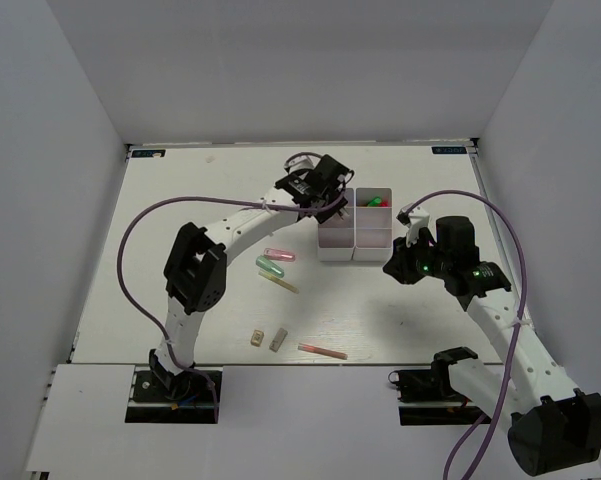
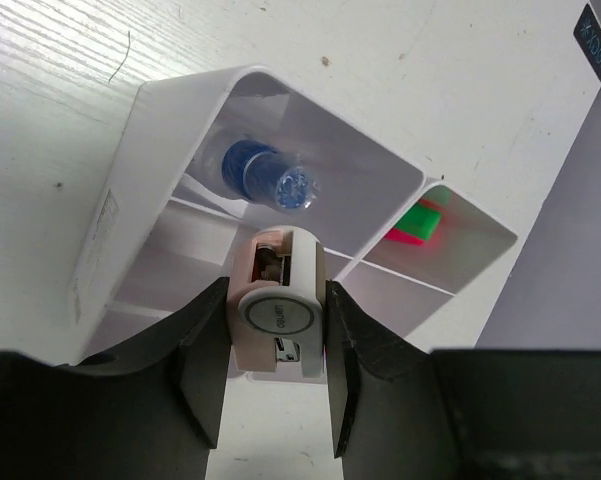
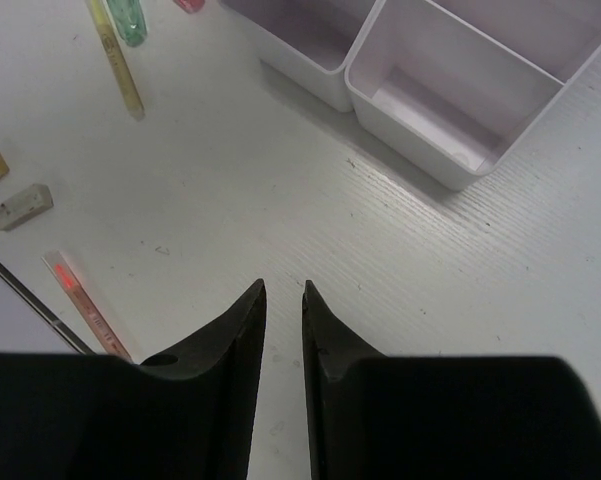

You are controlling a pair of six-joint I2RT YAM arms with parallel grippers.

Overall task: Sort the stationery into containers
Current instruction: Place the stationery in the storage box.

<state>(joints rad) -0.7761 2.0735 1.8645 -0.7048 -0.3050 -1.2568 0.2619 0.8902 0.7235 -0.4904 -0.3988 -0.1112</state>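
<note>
Overhead, we count two white boxes (image 1: 355,226) of three compartments each, and loose on the table (image 1: 180,200) a pink marker (image 1: 280,253), a green marker (image 1: 270,266), a yellow pen (image 1: 280,285), a pink pen (image 1: 322,351) and two erasers (image 1: 257,338) (image 1: 277,341). From the left wrist, our left gripper (image 2: 277,340) clamps one pale pink-and-white item (image 2: 278,300) above one box. From the right wrist, our right gripper (image 3: 283,300) stands barely parted, empty.

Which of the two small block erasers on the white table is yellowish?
The eraser farther from the thin pink pen; the grey eraser lies between them.

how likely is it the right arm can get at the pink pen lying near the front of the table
Probably yes. The right gripper hangs empty over the bare table, jaws slightly apart. The pink pen lies flat to its left, nearer the front, with nothing between them.
</note>
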